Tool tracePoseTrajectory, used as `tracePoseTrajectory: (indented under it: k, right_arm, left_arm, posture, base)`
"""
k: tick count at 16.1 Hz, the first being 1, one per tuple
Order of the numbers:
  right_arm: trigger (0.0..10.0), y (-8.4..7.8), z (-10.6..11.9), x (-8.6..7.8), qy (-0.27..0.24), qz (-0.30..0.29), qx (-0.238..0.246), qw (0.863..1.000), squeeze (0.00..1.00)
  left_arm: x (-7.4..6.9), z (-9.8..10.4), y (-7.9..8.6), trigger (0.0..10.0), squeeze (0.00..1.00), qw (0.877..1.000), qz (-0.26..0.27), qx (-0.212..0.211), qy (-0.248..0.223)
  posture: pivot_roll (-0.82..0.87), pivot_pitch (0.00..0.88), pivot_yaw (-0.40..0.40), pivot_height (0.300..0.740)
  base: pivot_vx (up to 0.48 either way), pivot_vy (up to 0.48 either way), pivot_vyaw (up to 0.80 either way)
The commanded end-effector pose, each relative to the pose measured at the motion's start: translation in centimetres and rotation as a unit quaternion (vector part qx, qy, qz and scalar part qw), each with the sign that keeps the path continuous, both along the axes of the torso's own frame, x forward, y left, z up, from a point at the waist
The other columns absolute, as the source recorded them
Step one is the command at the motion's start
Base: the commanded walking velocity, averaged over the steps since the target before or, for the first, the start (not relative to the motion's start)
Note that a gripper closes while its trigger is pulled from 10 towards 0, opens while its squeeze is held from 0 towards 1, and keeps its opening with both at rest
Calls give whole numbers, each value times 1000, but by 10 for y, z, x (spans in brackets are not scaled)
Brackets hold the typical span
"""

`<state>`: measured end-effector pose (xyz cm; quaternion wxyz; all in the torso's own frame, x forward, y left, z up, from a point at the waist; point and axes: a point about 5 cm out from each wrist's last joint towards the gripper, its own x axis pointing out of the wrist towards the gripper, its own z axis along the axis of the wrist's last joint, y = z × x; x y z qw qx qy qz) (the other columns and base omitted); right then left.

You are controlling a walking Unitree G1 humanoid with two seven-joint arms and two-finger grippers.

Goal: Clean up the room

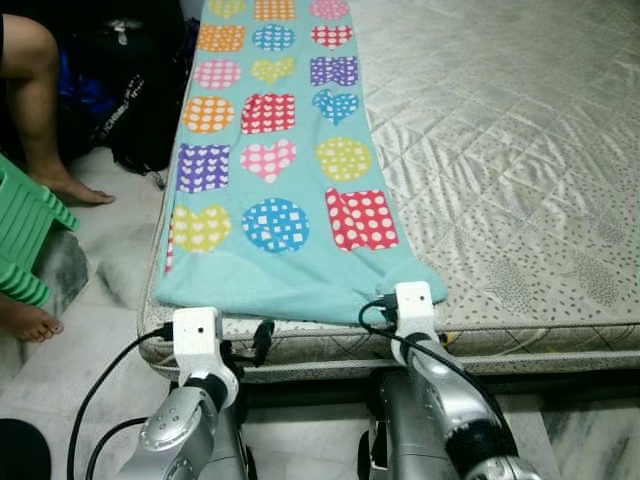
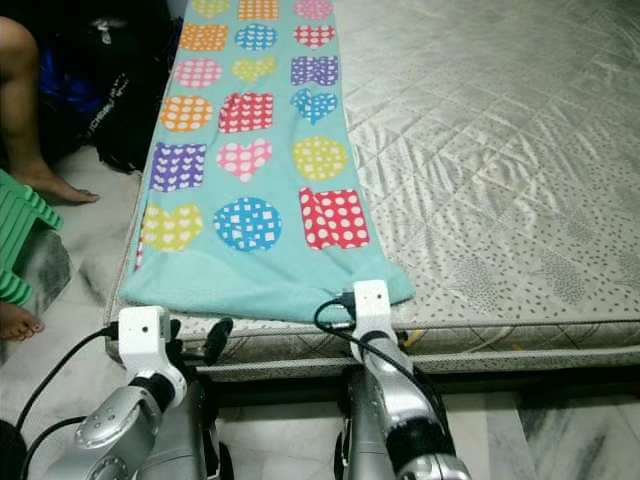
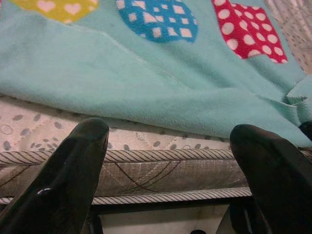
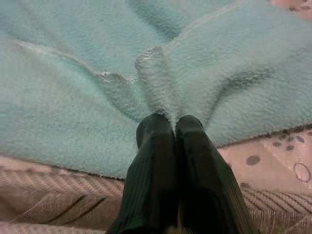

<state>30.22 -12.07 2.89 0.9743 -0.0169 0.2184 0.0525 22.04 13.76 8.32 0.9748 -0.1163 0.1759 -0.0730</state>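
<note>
A teal fleece blanket (image 1: 285, 275) printed with colourful dotted hearts, circles and squares lies stretched along the left side of the mattress (image 1: 500, 150). My right gripper (image 4: 170, 124) is shut on the blanket's near right corner, and the fleece bunches into folds at the fingertips. My left gripper (image 3: 170, 134) is open in front of the mattress's near edge, just below the blanket's near left hem and apart from it. Both arms reach up from the bottom of the eye views.
A person's bare leg (image 1: 40, 110) and foot (image 1: 25, 320) are on the marble floor at the left, beside a green plastic stool (image 1: 25, 235). A black bag (image 1: 140, 100) sits against the mattress's left side. The bare quilted mattress spreads to the right.
</note>
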Motion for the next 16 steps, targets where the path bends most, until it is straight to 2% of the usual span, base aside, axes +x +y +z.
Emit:
tracePoseTrajectory:
  k: [1, 2, 7, 10, 11, 12, 13, 14, 16]
  right_arm:
    - [0, -6, -2, -8, 10, -5, -1, 1000, 0]
    - [0, -7, -1, -10, 10, -5, -1, 1000, 0]
    - [0, -7, 14, -60, 51, 34, 25, 998, 0]
    - [0, -12, 18, -76, 77, 57, 25, 995, 0]
    - [4667, -12, 16, -85, 96, 86, 16, 992, 0]
    - [10000, -12, 13, -92, 119, 92, 23, 988, 0]
    - [10000, -12, 13, -94, 130, 89, 32, 987, 0]
    - [10000, -9, 14, -93, 138, 96, 42, 985, 1000]
    - [10000, -6, 16, -92, 140, 113, 34, 983, 1000]
  left_arm:
    - [-4, -5, 1, 10000, 0, 1000, -2, 5, 12]
    - [-4, -5, 1, 10000, 0, 1000, -4, 5, 13]
    - [-7, -6, 0, 10000, 0, 1000, -17, 2, 17]
    - [-7, -7, 1, 10000, 0, 1000, -21, 2, 22]
    - [-7, -8, 0, 10000, 0, 999, -25, 1, 24]
    - [-6, -9, -1, 10000, 0, 999, -29, 1, 25]
    - [-5, -9, -3, 10000, 0, 999, -34, 0, 26]
    - [-5, -9, -3, 10000, 0, 999, -39, -1, 29]
    - [-7, -10, -2, 10000, 0, 998, -43, 1, 34]
  posture:
    - [12, 154, -9, 587]
    - [11, 152, -8, 587]
    - [11, 145, -5, 587]
    - [-2, 139, 1, 587]
    - [-6, 136, 4, 587]
    - [-5, 134, 5, 587]
    - [-4, 130, 7, 587]
    - [1, 125, 8, 587]
    - [7, 123, 9, 587]
  base:
    - [0, 0, 0]
    - [0, 0, 0]
    - [0, 0, 0]
    - [0, 0, 0]
    - [0, 0, 0]
    - [0, 0, 0]
    - [0, 0, 0]
    - [0, 0, 0]
    - [0, 0, 0]
